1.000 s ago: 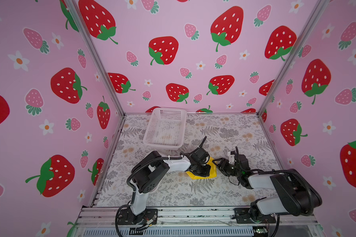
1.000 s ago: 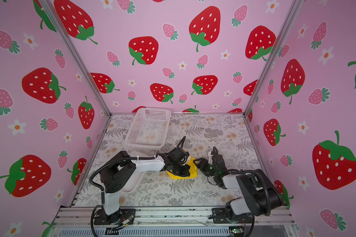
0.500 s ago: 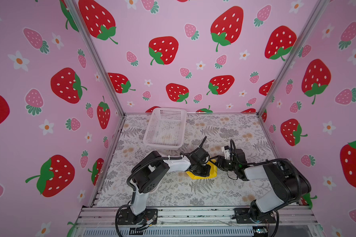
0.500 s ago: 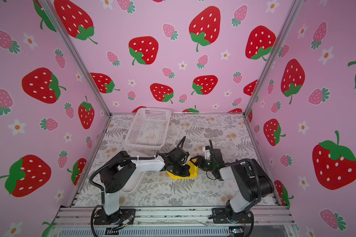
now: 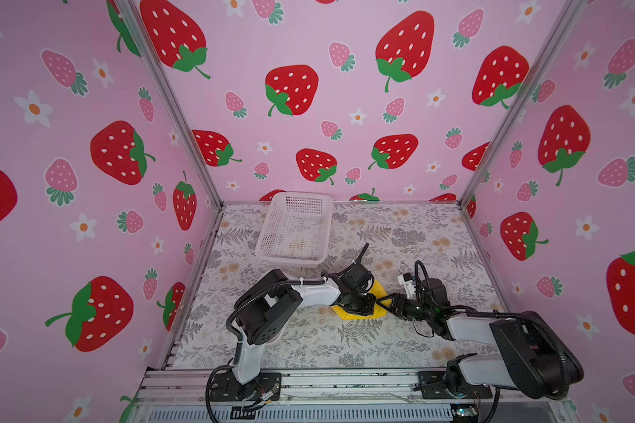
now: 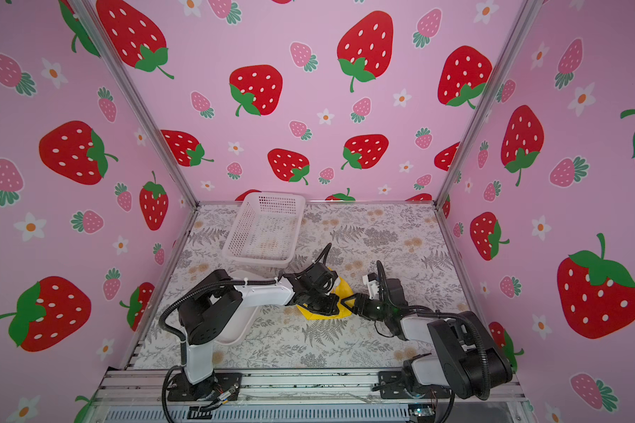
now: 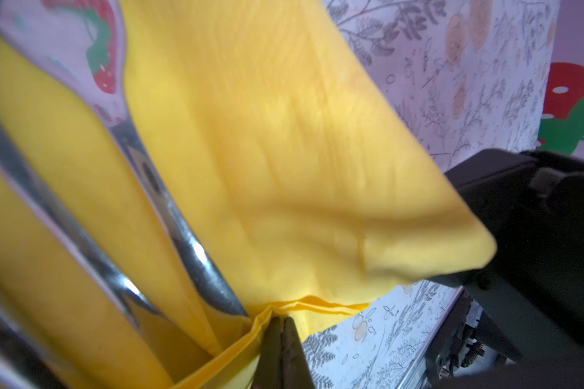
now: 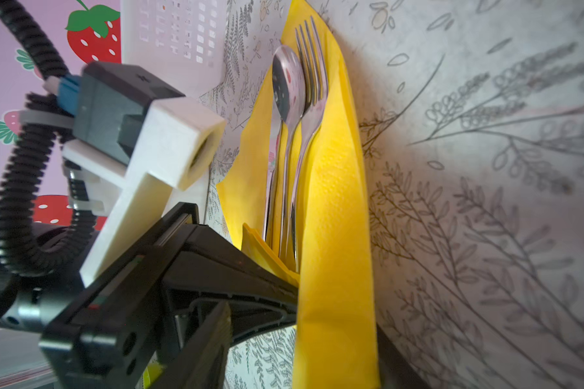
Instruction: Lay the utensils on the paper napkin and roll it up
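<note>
The yellow paper napkin (image 5: 379, 292) (image 6: 345, 291) lies mid-table, folded up around the utensils. A spoon (image 8: 287, 84) and a fork (image 8: 312, 67) lie side by side in its crease, and their shiny handles (image 7: 189, 242) run under the raised flap (image 7: 300, 151). My left gripper (image 7: 280, 323) (image 5: 363, 307) is shut on the napkin's layered edge. My right gripper (image 8: 307, 340) (image 5: 384, 305) (image 6: 349, 304) is at the napkin's right corner. Its jaws stand apart on either side of the upright yellow flap (image 8: 334, 269), with a gap beside one finger (image 8: 216, 336).
A white perforated basket (image 5: 294, 227) (image 6: 264, 227) stands behind the napkin toward the back wall. A smooth white tray (image 6: 235, 329) lies under the left arm. Pink strawberry walls close in the floral tabletop (image 5: 437, 238) on three sides.
My right gripper has moved toward the front along the napkin's right side, now straddling the flap with its jaws a little narrower. The left gripper has kept its hold and place.
</note>
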Tool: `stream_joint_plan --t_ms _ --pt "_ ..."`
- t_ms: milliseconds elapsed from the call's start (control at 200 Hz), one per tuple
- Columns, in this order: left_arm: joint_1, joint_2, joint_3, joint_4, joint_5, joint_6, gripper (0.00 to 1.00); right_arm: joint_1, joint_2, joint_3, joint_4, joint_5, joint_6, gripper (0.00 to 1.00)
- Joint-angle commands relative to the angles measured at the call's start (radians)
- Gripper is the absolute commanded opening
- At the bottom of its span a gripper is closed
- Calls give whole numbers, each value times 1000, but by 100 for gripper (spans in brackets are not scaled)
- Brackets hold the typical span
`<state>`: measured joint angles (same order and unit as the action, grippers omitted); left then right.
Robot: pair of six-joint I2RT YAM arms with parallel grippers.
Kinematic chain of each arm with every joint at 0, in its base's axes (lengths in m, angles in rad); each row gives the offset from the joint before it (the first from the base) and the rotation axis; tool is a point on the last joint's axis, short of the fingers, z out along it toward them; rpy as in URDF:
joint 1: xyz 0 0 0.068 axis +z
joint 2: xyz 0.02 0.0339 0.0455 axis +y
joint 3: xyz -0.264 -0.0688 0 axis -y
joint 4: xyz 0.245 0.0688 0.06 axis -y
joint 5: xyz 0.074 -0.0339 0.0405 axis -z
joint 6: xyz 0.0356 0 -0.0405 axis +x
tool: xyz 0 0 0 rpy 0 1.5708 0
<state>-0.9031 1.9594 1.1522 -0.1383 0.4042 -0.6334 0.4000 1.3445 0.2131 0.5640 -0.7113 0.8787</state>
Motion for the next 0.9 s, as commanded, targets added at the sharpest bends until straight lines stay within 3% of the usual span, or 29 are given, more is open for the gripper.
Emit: stream_joint_plan --t_ms 0,200,290,490,895 --pt "-2 4 9 -10 1 -5 0 -3 -22 -9 23 41 34 57" --pt "-2 3 8 -9 -1 -10 0 -3 -28 -55 212 125 225 55" --pt "-2 6 12 -10 -1 -5 0 -3 -6 -47 268 95 288 55" --pt "-2 5 15 -11 1 -5 0 7 -14 -69 184 105 347 55" --pt "-2 6 18 -15 1 -4 0 43 -103 -141 266 179 401 56"
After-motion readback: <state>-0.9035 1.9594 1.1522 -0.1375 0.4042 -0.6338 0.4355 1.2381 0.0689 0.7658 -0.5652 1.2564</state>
